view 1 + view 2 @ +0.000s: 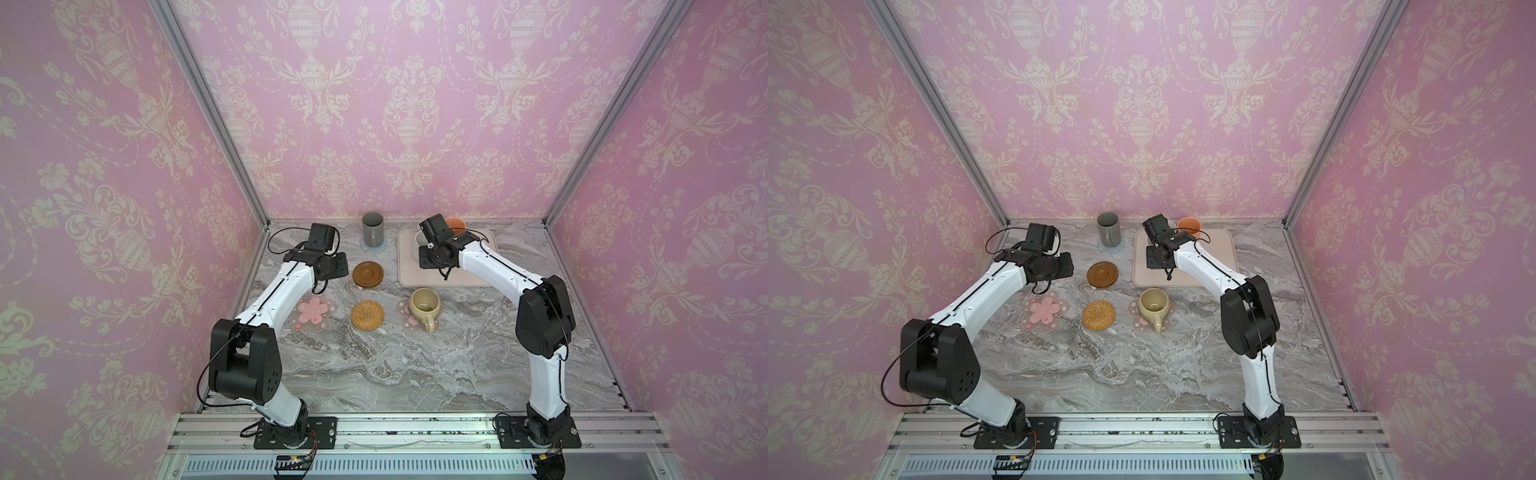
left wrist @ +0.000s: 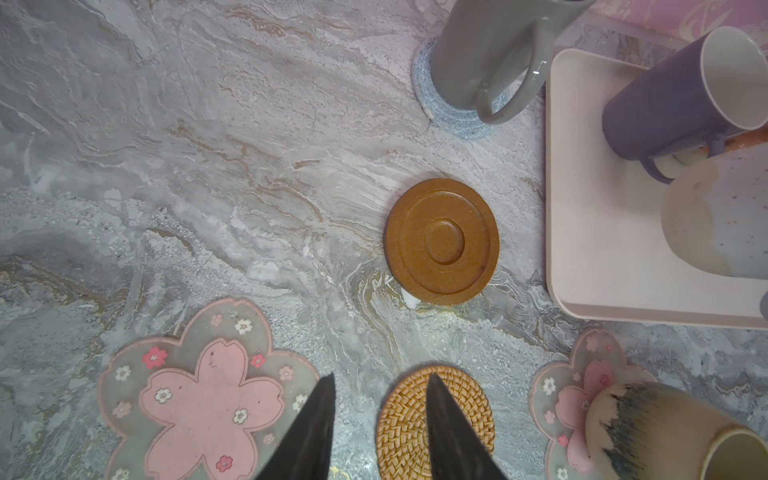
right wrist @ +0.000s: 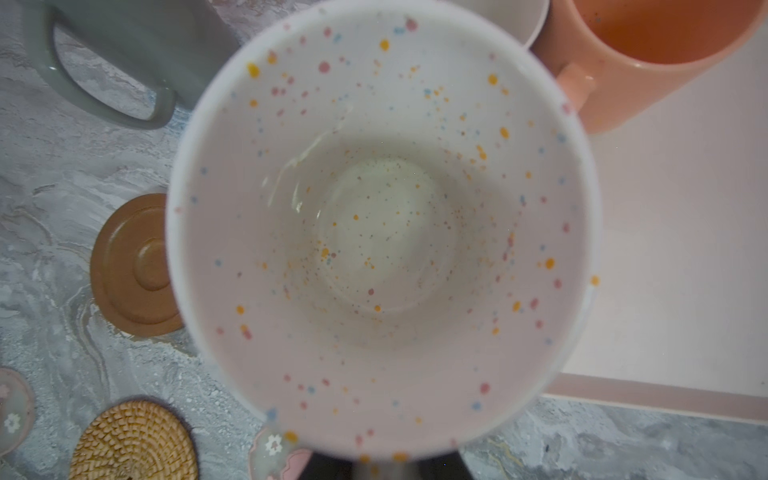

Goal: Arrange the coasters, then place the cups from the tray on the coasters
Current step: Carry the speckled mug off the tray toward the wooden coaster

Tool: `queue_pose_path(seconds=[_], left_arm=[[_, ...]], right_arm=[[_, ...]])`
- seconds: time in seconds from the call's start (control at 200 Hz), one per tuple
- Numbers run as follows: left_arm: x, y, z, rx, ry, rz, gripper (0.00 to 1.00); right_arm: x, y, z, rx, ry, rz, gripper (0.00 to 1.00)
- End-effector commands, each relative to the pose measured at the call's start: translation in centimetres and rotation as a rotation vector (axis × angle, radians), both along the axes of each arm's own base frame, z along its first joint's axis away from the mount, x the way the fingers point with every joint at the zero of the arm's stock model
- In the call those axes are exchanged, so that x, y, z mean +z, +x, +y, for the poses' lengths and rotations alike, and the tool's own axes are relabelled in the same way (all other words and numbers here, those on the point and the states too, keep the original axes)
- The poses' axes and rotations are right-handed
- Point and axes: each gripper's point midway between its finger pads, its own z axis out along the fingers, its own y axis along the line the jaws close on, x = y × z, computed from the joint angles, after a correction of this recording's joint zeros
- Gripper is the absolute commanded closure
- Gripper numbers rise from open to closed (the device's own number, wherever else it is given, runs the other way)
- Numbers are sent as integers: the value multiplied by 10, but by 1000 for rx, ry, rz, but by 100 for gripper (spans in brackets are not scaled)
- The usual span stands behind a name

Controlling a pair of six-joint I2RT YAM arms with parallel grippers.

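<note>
Nearest me, the left gripper (image 2: 381, 378) hangs with its fingers apart and empty, over the gap between the bare flower coaster (image 1: 312, 312) and the tan rattan coaster (image 1: 367, 314). I read the clock with twelve at the back wall.

The right gripper (image 3: 380, 467) is clamped on the rim of the speckled white mug (image 3: 382, 232), which looks to be raised over the near-left part of the tray (image 1: 415, 276). Three coasters are free. I judge the brown disc (image 1: 368, 274), at eight o'clock from the mug, to be the shortest carry.

I would lift enough to clear the tray's rim and keep the mug upright. I would also pass clear of the dark grey mug (image 1: 372, 230) at ten o'clock, then centre the mug before releasing. A rim pinch may let it swing. The beige-yellow mug (image 1: 424, 305) sits on its own flower coaster at six o'clock.

The surface (image 1: 374, 374) is flat, grey and marble-veined, and it looks hard, so I would set down gently. Beyond it, pink damask walls (image 1: 415, 104) close in on three sides.
</note>
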Motion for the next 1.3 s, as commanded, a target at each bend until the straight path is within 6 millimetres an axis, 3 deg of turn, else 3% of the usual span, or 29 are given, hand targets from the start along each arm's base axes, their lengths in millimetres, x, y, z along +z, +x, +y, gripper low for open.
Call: queue_pose_path(seconds=[0.0,0.35,0.676,1.001,1.296], left_arm=[[7,-5,6,16,-15,-20,61],[5,-10,15,40,-38,-21,61],[9,-12,23,58,-47,-37,61],[4,-10,23,68,-89,-33,61],[1,-9,22,74,-125,-33,61]], right_arm=[[33,6,28,-15,69,-82,100],[39,-11,94,60,99,-74,100],[31,-18,149,120,131,-69,100],[11,-19,180,145,159,-59,100],[-4,-13,188,124,168,-62,100]])
